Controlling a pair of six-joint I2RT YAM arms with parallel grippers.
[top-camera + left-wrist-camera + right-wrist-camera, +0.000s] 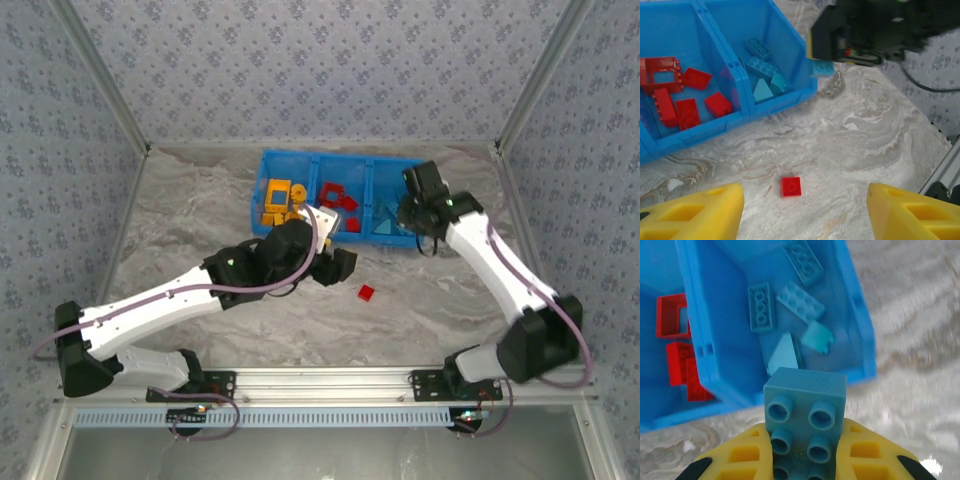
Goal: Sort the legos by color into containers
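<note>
1. Clamped in the right gripper [805, 452]: a light blue brick [805, 402], studs turned toward the wrist camera, yellow fingers [747, 457] pressed against two opposite sides.
2. Held at the near right corner of the blue bin [345, 156], by the front wall of its right-end compartment; whether over the rim or just outside it, impossible to tell.
3. Scattered on the floor of that right-end compartment: several light blue bricks [797, 300], flat plates and a sloped piece among them.
4. Gathered in the middle compartment: red bricks [687, 107], with an open square red frame [662, 64] toward the far side.
5. Piled in the left-end compartment, as seen from overhead: orange-yellow bricks [278, 200].
6. Spread wide with nothing between the jaws: the left gripper [804, 202], poised over the marbled table [865, 140] in front of the bin.
7. Lying alone on the table, near the bin's front wall but apart from it: one loose red brick [790, 186], in line with the gap between the left gripper's yellow fingertips [700, 212] and touched by neither.
8. From above, both arms reaching in toward the bin, left from the lower left, right from the lower right, the loose red brick on the bare table between them.
</note>
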